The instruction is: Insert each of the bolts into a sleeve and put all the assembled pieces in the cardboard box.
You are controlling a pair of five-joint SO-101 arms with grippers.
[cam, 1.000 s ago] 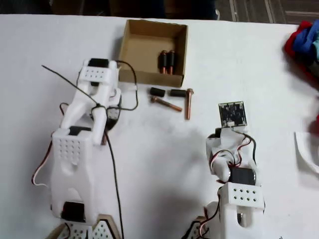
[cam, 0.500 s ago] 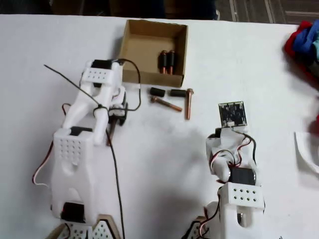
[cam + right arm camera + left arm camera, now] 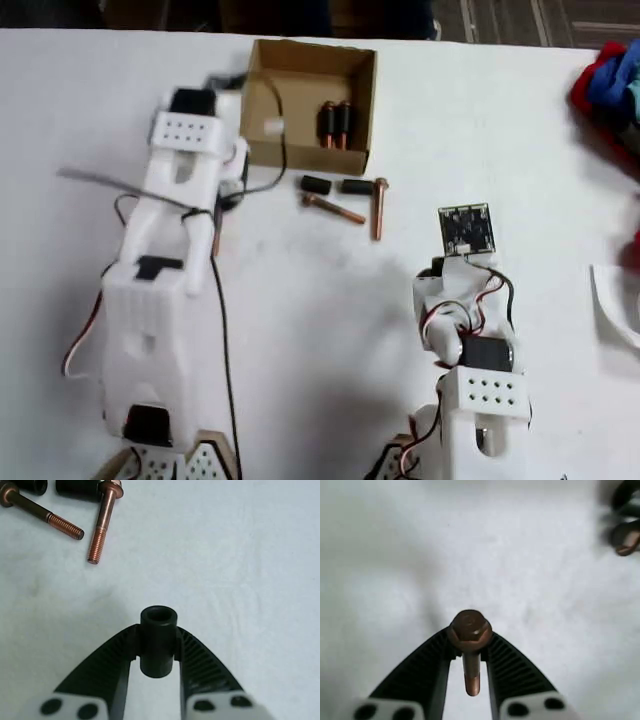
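My left gripper (image 3: 470, 642) is shut on a copper bolt (image 3: 470, 630), head outward and shank back between the fingers. In the high view this gripper (image 3: 228, 192) sits just left of the cardboard box (image 3: 290, 75), the bolt (image 3: 216, 238) showing beside the arm. My right gripper (image 3: 158, 636) is shut on a black sleeve (image 3: 158, 640), its bore facing outward. Two assembled pieces (image 3: 335, 123) lie in the box. On the table in front of the box lie two loose bolts (image 3: 333, 208) (image 3: 379, 208) and two black sleeves (image 3: 316, 184) (image 3: 356, 186).
A red and blue cloth (image 3: 610, 75) lies at the far right edge, and a white object (image 3: 612, 305) sits at the right edge. A black cable (image 3: 225, 330) trails along the left arm. Open white table lies between the two arms.
The left arm has stretched away toward the far side with the bolt, ending beside the box's left wall. The right arm has not moved.
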